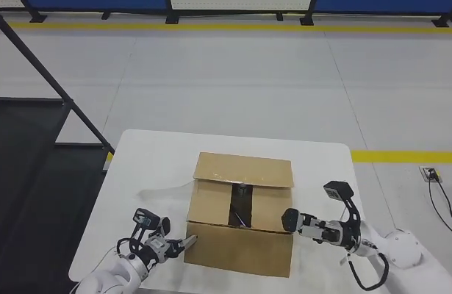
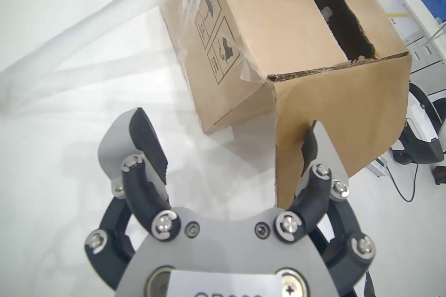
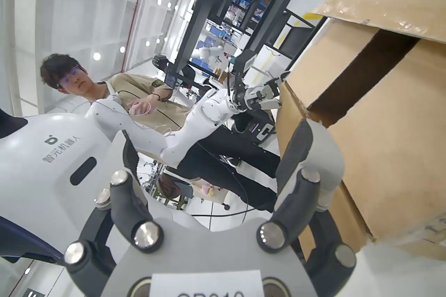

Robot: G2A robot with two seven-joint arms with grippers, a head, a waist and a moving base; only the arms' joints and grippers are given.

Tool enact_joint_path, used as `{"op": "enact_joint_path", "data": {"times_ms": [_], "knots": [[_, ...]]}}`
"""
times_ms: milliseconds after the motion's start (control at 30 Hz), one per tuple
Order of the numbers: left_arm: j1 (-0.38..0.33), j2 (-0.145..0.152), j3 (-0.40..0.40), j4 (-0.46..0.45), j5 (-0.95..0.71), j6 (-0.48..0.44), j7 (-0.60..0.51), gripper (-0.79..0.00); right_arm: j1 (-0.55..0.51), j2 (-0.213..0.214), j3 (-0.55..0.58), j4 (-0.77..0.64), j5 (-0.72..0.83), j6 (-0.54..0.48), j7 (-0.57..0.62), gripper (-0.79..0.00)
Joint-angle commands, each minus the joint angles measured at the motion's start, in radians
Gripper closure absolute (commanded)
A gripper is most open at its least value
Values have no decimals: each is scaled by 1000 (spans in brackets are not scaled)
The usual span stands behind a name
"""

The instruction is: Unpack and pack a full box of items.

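While its fingers stand spread, the left gripper (image 2: 226,145) sits at the near left corner of the box (image 2: 278,16), one finger (image 2: 308,147) just at the outer face of the folded-down front flap (image 2: 331,110). The right gripper (image 3: 216,155), also spread, is at the box's right side near the front corner. The box stands mid-table (image 1: 152,162), its inner flaps parted over a dark gap, with loose tape (image 2: 104,16) trailing from its left side.

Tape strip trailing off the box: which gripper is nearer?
Left. The left gripper is at the box front corner on the side of the tape; the right gripper is at the box's opposite side.
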State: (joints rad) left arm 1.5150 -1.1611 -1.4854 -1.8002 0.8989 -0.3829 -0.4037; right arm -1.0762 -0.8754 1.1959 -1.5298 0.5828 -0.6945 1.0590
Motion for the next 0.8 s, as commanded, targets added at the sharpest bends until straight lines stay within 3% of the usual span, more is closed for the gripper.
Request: {"op": "enact_joint_path", "data": {"times_ms": [0,167,333,600,767], "knots": [[0,0,0,0,0,-1,0,-785,0,0,0,0,2,0,0,-785],[0,0,0,0,0,-1,0,-785,6,-12,-35,-41,-70,150,-116,-785],[0,0,0,0,0,-1,0,-785,84,-35,-90,29,-35,311,-175,-785],[0,0,0,0,0,-1,0,-785,200,-78,-164,150,-73,399,-316,-785],[0,0,0,0,0,-1,0,-785,223,-98,-177,151,-102,364,-428,-785]]}}
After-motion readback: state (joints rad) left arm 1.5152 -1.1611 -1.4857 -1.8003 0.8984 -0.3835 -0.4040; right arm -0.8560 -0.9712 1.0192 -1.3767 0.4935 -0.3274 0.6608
